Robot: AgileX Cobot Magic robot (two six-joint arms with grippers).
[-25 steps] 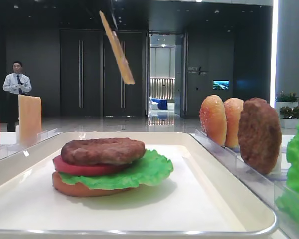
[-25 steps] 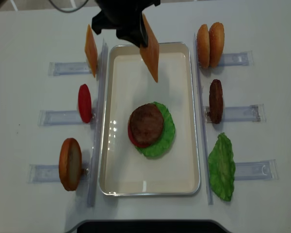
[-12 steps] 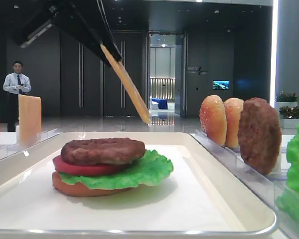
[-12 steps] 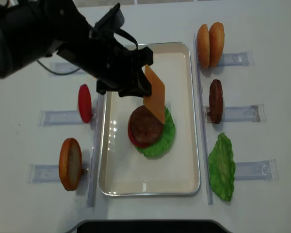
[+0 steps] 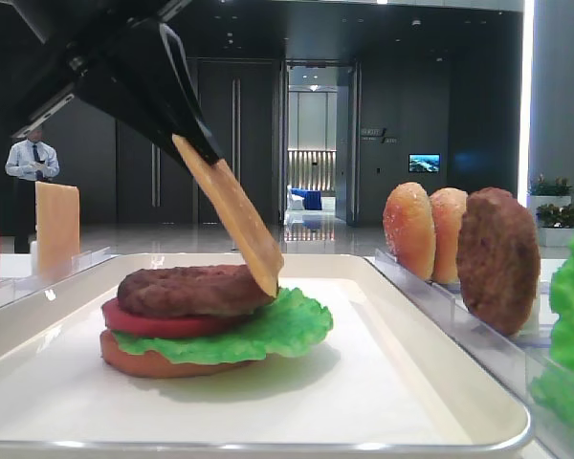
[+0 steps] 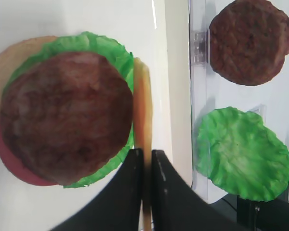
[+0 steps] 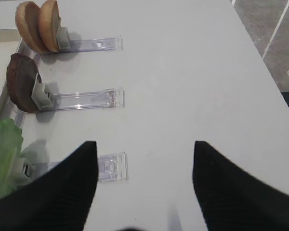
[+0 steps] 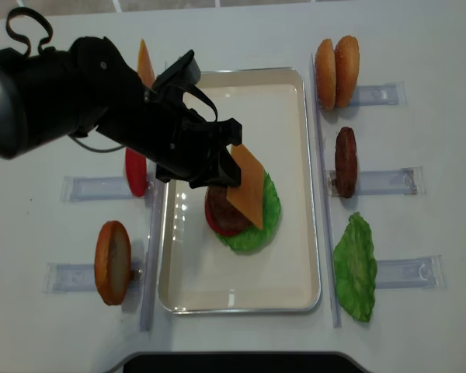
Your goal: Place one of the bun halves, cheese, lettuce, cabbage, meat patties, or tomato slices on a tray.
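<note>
My left gripper (image 8: 221,167) is shut on a pale orange cheese (image 8: 247,186) slice by its upper edge. The cheese (image 5: 230,215) hangs tilted, and its lower edge is at the right rim of the meat patty (image 5: 196,290). That patty tops a stack of tomato slice (image 5: 139,322), lettuce (image 5: 273,330) and bun half (image 5: 139,363) on the cream tray (image 8: 295,116). The left wrist view shows the cheese (image 6: 142,106) edge-on between the fingers of the left gripper (image 6: 145,151), beside the patty (image 6: 65,118). My right gripper (image 7: 145,144) is open and holds nothing, over bare table.
Clear racks flank the tray. The left side holds a second cheese slice (image 8: 144,62), a tomato slice (image 8: 136,165) and a bun half (image 8: 113,262). On the right stand two bun halves (image 8: 336,71), a patty (image 8: 345,162) and a lettuce leaf (image 8: 356,266).
My left arm has come forward and down over the tray with the cheese. The slice's lower edge has dropped from high above to the patty's rim.
</note>
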